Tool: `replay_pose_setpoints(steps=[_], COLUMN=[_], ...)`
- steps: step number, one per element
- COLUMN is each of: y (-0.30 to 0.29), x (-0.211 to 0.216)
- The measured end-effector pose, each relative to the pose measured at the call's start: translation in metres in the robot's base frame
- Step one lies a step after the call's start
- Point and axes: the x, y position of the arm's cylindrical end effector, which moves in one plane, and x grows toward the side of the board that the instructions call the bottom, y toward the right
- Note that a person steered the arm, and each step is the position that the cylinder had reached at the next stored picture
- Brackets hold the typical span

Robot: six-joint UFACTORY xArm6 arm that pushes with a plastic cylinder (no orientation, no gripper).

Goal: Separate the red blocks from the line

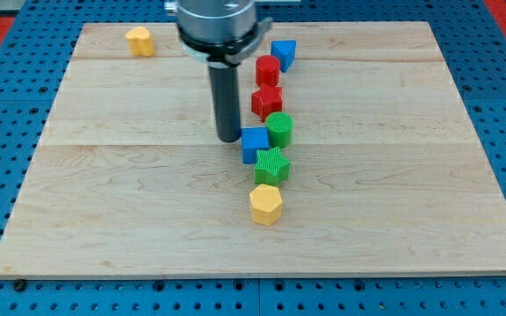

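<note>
The arm carries no hand, only a straight dark rod, so there is nothing to open, close or hold. The rod's tip (228,139) rests on the pale wooden surface (104,202) near the frame's centre, just left of the blue cube (254,143) and apparently touching or nearly touching its left face.

That cube belongs to a rough line of plastic blocks running from the upper centre downward. From the top it reads: blue angular block (283,54), red cylinder (267,69), red star-shaped block (267,101), green cylinder (279,129), the blue cube, green star-shaped block (272,165) and yellow hexagonal block (266,204). A yellow rounded block (140,41) sits alone at the upper left, well apart.

The two red blocks lie above and right of the tip, one just under the other. To do the step well, the tip should probably leave the blue cube, rise to the level of the reds on their left, and push squarely rightward through each block's middle; an off-centre push risks spinning them into the blue angular block or green cylinder.
</note>
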Motion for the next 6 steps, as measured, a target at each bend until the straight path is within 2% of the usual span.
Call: replay_pose_setpoints(steps=[1, 2, 3, 4, 5, 6], y=[-0.073, -0.085, -0.091, -0.045, 0.022, 0.067], x=[-0.002, -0.052, -0.128, -0.192, -0.224, -0.202])
